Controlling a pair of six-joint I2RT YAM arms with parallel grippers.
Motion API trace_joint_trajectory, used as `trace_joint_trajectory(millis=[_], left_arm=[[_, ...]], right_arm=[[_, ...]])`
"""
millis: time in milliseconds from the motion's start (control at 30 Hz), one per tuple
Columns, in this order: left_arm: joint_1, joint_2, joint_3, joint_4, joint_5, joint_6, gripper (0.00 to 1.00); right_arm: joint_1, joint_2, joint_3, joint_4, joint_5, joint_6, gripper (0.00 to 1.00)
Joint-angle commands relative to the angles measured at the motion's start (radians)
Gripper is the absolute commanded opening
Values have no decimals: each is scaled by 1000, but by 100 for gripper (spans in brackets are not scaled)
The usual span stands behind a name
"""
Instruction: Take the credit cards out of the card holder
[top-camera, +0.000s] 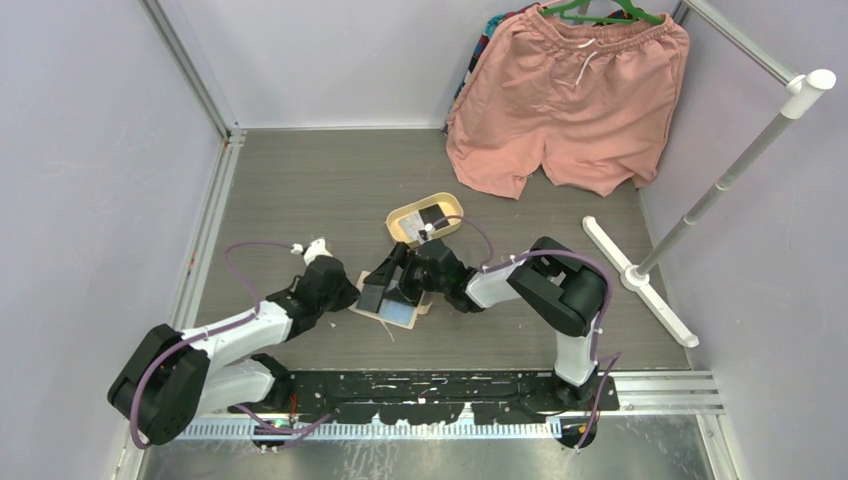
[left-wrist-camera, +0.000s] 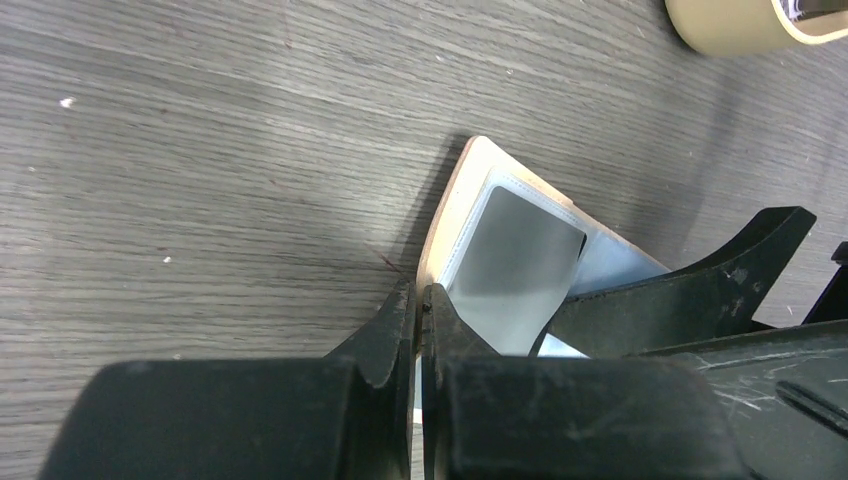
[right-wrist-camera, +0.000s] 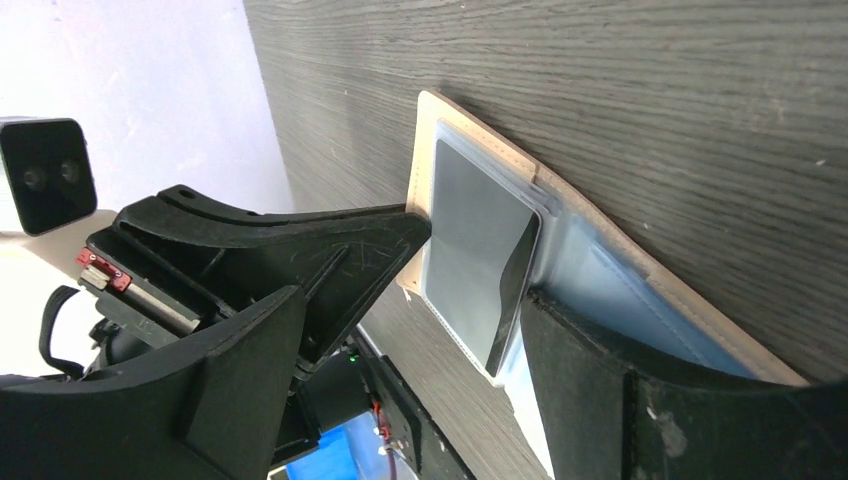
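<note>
Grey table (top-camera: 300, 180); left pincer (left-wrist-camera: 415, 300) covers card holder (left-wrist-camera: 448, 215) edge

An open beige-tan leather-like card holder (top-camera: 398, 314) lies flat near the middle of the grey wood-grain table (top-camera: 300, 180), pale blue-grey lining up. The black left gripper (top-camera: 352, 295) meets its left edge. The black right gripper (top-camera: 392, 290) reaches over it. Just behind, an oval cream-yellow tray (top-camera: 396, 226) holds a dark card (top-camera: 432, 217). Salmon-pink fabric shorts (top-camera: 570, 100) hang over the far right corner.

Bright, even overhead light, soft shadows — near foreground blurred in both wrist views.
</note>
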Motion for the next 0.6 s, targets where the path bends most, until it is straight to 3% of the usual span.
trace_joint_trajectory(millis=[0, 133, 400, 567], left_arm=[[-7, 31, -15, -34, -1, -6, 0], [-7, 41, -25, -28, -7, -10, 0], [-8, 61, -23, -38, -13, -7, 0], [-8, 101, -21, -41, -24, -14, 0]], right_arm=[[19, 57, -24, 58, -42, 48, 85], [20, 42, -21, -14, -33, 31, 84], [24, -91, 39, -460, 129, -88, 85], [31, -65, 93, -582, 201, -100, 85]])
